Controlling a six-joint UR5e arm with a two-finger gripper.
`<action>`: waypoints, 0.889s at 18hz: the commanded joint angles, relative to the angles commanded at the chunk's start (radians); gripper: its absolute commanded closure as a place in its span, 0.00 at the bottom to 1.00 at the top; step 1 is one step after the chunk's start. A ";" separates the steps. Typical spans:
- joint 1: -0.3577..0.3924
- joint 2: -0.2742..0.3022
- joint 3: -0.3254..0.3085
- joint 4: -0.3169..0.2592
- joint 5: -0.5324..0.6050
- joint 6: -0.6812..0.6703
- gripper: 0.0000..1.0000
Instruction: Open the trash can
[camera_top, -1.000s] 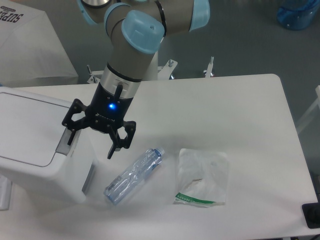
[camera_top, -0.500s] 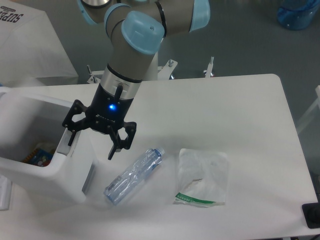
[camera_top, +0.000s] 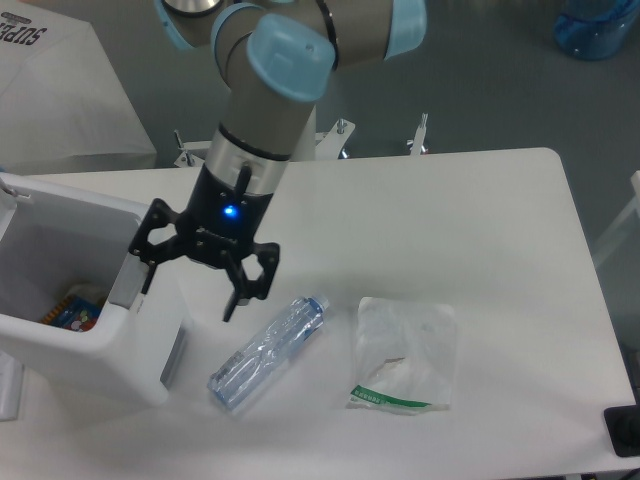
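Observation:
The white trash can (camera_top: 118, 368) stands at the table's left edge with its top open, so its inside shows. A colourful item (camera_top: 74, 309) lies at the bottom of it. Only a sliver of the raised lid (camera_top: 12, 187) shows at the far left. The grey push tab (camera_top: 125, 280) sits on the right rim. My gripper (camera_top: 189, 297) hangs open over that rim. One finger is right beside the tab, and the other is out over the table toward the bottle. It holds nothing.
A clear crushed plastic bottle (camera_top: 268, 350) lies just right of the bin. A flat white plastic bag (camera_top: 405, 365) is to the right of it. A black object (camera_top: 622, 430) sits at the table's lower right corner. A white box (camera_top: 60, 90) and a blue jug (camera_top: 598, 25) are off the table.
The flat lid that covered the bin a second ago has swung up, exposing the inside. My gripper has shifted slightly right and down.

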 joint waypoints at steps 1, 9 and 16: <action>0.023 -0.024 0.017 -0.002 0.002 0.043 0.00; 0.210 -0.212 0.166 -0.037 0.221 0.580 0.00; 0.295 -0.351 0.256 -0.051 0.337 0.987 0.00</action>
